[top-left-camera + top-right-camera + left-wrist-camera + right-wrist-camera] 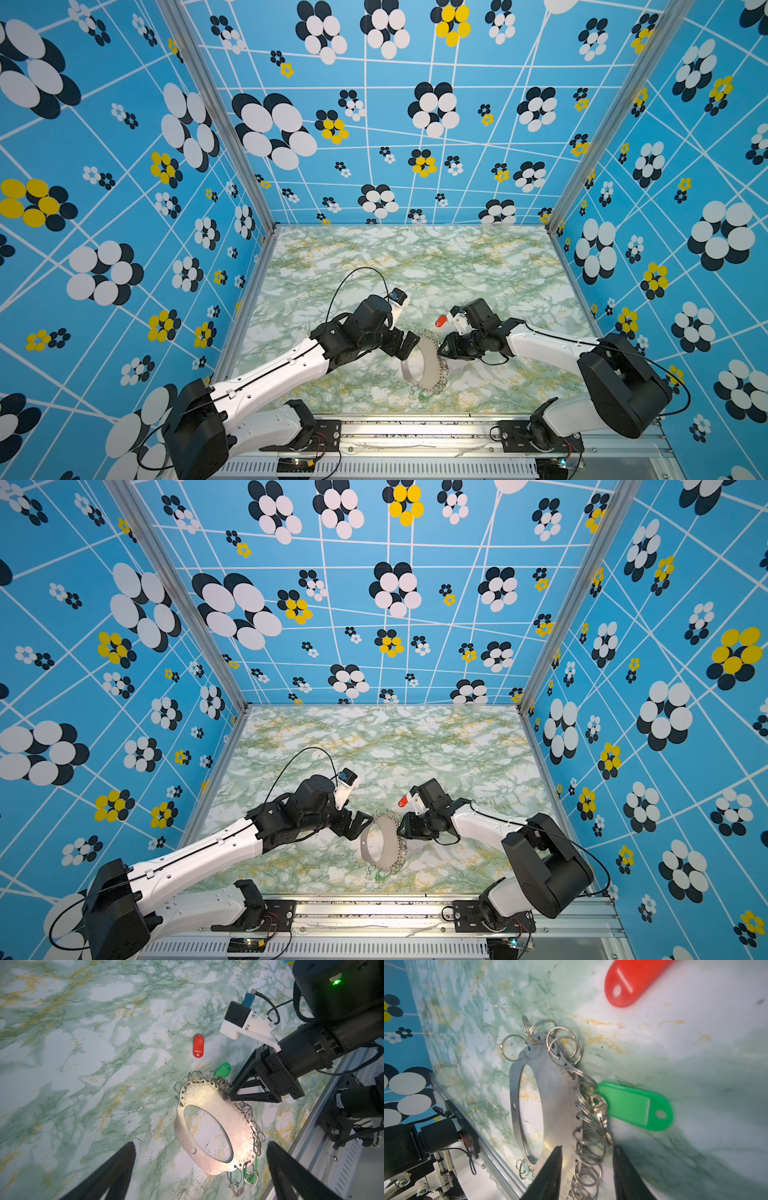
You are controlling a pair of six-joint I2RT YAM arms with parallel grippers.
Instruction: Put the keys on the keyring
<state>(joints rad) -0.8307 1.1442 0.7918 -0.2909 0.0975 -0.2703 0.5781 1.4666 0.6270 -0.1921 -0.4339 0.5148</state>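
Two tagged keys lie by the keyring (218, 1112), a flat grey plate resting on the marbled table (83, 1064) between the arms. The green-tagged key (631, 1105) sits against the row of wire rings (562, 1043) along the plate's outer edge, with its metal blade in among them. Whether it is threaded onto a ring cannot be told. The red-tagged key (197, 1046) lies loose on the table, apart from the plate, so the task looks unfinished.

The right gripper (586, 1148) has its jaws partway closed. One jaw is over the plate and the other is outside the rings, so they straddle the ringed edge just beside the green key's blade. Whether they pinch anything cannot be told. The left gripper (410, 345) is spread wide and holds nothing, hovering by the plate's inner side.

The step in hand appears to be securing that ringed edge. To do it well, the right jaws should close on one thing only, either the rim or a single ring. A bunch of loose rings would likely slip and roll. The plate is thin and lies flat, so it will probably slide if pulled. The left gripper could press on the plate's inner band to pin it. A slow close should avoid knocking the green key away.
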